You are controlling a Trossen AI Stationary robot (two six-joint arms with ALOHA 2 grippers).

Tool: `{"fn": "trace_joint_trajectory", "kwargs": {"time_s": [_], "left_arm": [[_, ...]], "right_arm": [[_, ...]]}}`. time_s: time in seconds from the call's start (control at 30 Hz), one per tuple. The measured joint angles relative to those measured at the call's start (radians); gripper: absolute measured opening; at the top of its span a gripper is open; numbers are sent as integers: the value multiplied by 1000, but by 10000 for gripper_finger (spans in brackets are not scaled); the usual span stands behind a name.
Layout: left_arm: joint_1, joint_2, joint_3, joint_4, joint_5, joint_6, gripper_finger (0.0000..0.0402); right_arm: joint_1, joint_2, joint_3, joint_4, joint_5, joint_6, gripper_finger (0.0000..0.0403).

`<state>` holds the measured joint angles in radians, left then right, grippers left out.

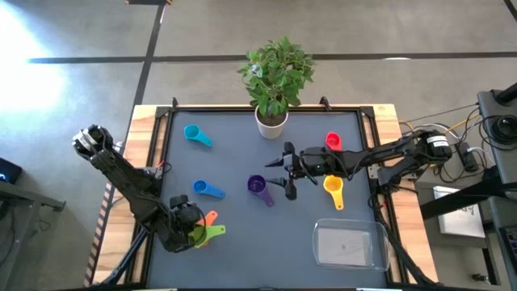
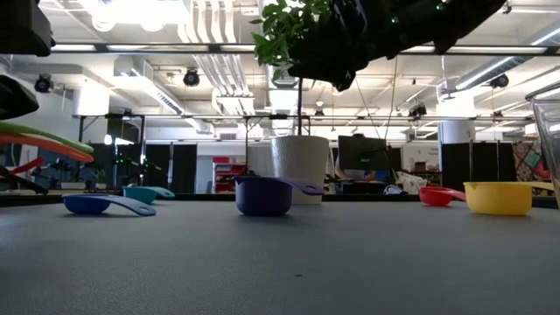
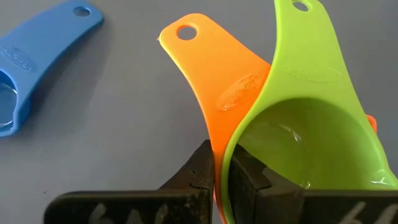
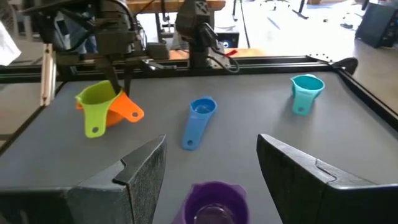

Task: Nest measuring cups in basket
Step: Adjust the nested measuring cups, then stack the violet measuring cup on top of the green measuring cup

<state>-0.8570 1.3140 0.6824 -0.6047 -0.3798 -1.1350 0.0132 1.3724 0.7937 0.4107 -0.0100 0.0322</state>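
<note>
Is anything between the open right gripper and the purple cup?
Nothing visible. The right gripper hangs open above the table with the purple cup just ahead between its fingers; the blue cup lies farther off, beyond it.

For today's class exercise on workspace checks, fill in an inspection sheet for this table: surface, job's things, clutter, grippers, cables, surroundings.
Surface: dark mat, wooden rim.
Job's things: teal cup, blue cup, purple cup, red cup and yellow cup lie loose; green cup sits nested in orange cup; basket holds no cups.
Clutter: potted plant at the far edge.
Grippers: left gripper shut on the nested pair; right gripper open, fingers above the purple cup.
Cables: bundle beside the table's right.
Surroundings: open hall, concrete floor.
</note>
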Motion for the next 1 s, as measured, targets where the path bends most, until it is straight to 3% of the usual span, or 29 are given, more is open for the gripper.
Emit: {"fn": "trace_joint_trajectory", "kwargs": {"time_s": [0.73, 1.0], "left_arm": [[0, -17, 0, -10, 5, -4, 116], [0, -75, 21, -107, 9, -69, 160]], "right_arm": [[-1, 3, 0, -67, 47, 60, 238], [-1, 3, 0, -66, 47, 62, 238]]}}
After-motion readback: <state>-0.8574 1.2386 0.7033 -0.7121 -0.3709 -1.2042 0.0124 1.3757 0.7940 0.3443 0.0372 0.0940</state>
